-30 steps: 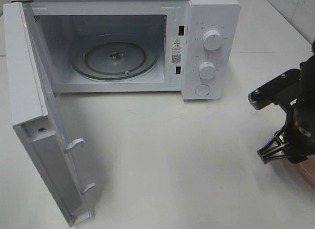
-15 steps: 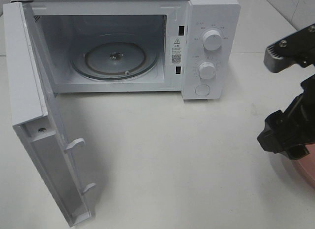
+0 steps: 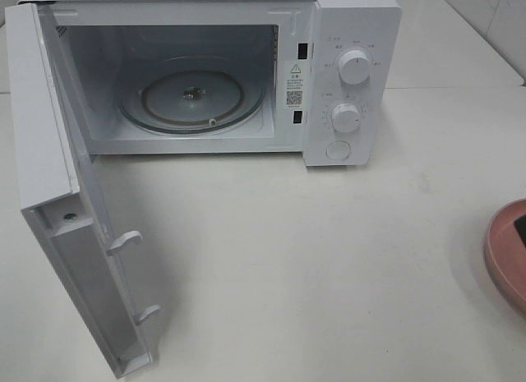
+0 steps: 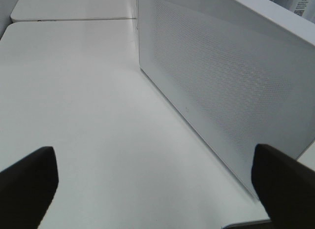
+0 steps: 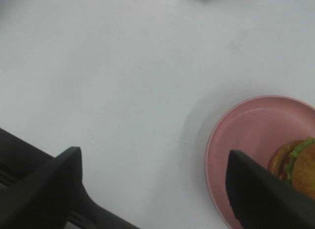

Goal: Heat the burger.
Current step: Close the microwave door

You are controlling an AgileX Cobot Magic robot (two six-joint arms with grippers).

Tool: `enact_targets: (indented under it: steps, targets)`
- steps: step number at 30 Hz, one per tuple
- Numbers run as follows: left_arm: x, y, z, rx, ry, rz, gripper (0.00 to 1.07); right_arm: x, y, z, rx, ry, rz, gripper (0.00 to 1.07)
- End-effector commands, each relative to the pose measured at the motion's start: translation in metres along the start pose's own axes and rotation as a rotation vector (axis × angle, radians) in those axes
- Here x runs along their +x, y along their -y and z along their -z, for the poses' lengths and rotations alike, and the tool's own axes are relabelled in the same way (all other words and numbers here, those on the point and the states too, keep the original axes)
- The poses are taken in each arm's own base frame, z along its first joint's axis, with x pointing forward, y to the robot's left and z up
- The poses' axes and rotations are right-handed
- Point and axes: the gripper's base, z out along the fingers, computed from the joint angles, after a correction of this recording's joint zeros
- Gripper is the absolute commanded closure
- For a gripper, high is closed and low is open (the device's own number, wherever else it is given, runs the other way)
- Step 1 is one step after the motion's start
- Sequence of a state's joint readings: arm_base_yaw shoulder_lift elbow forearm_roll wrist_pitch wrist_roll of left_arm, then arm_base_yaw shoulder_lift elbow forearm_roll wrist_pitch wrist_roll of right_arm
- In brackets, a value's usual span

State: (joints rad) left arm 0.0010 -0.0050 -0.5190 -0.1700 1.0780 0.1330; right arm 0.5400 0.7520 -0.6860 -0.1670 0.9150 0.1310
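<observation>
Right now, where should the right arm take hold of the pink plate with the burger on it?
Probably by the bare rim of the pink plate, coming from the open table side. The burger sits toward the far side, leaving that edge free, and the right gripper has its fingers spread above it.

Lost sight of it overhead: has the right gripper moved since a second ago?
Yes. It has left the overhead view past the right edge, but is still over the pink plate.

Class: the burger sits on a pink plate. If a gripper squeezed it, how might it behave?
The burger is stacked in layers, so they would probably slide or splay apart. Its frilly lettuce looks floppy. It sits off-centre on the pink plate, so pushing it could tip the plate.
</observation>
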Motion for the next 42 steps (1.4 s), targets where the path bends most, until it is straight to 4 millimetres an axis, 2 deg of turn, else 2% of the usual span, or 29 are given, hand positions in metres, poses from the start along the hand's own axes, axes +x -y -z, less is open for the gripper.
enact_targets:
  steps: [1, 5, 9, 13, 14, 15, 21, 25, 27, 42]
  targets:
    - [0.001, 0.0, 0.002, -0.002, 0.021, 0.002, 0.06, 0.012, 0.003, 0.012, 0.004, 0.002, 0.0, 0.31]
    - [0.001, 0.0, 0.002, -0.002, 0.021, 0.002, 0.06, 0.032, 0.007, 0.033, 0.005, 0.08, -0.015, 0.31]
    - [0.001, 0.0, 0.002, -0.002, 0.021, 0.002, 0.06, 0.045, 0.01, 0.042, 0.012, 0.15, -0.042, 0.31]
    - [0.001, 0.0, 0.002, -0.002, 0.021, 0.002, 0.06, 0.071, 0.015, 0.052, 0.084, 0.253, -0.141, 0.31]
    - [0.001, 0.0, 0.002, -0.002, 0.021, 0.002, 0.06, 0.071, 0.015, 0.052, 0.084, 0.253, -0.141, 0.31]
    - [0.001, 0.0, 0.002, -0.002, 0.021, 0.002, 0.06, 0.08, 0.015, 0.054, 0.099, 0.281, -0.168, 0.31]
    - [0.001, 0.0, 0.002, -0.002, 0.021, 0.002, 0.06, 0.104, 0.009, 0.056, 0.128, 0.371, -0.27, 0.31]
    - [0.001, 0.0, 0.002, -0.002, 0.021, 0.002, 0.06, 0.114, 0.005, 0.053, 0.146, 0.404, -0.308, 0.31]
    - [0.001, 0.0, 0.002, -0.002, 0.021, 0.002, 0.06, 0.123, 0.002, 0.058, 0.192, 0.492, -0.347, 0.31]
    - [0.001, 0.0, 0.002, -0.001, 0.02, 0.002, 0.06, 0.123, 0.002, 0.057, 0.203, 0.489, -0.358, 0.31]
